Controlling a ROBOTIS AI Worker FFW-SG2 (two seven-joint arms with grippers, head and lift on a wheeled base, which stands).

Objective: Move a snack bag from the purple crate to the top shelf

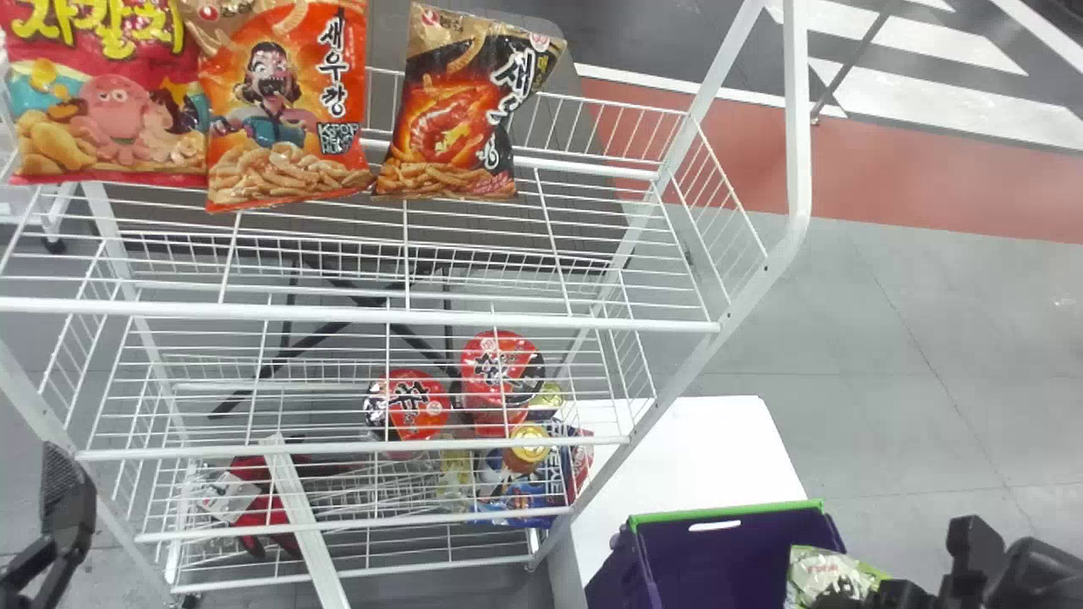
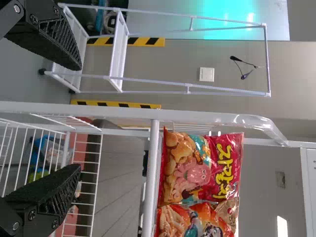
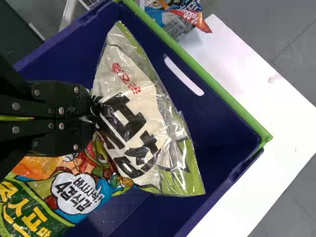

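In the right wrist view, the closed tool (image 1: pixel 846 599) pinches one bag (image 3: pixel 138 113) over another (image 3: pixel 74 190).

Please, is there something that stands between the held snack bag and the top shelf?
Yes. The right gripper holds the snack bag inside the purple crate. Its green rim, the rack's white post and the top shelf's wire side stand between.

Head and closer right wrist views look down into the crate (image 1: pixel 702 554).
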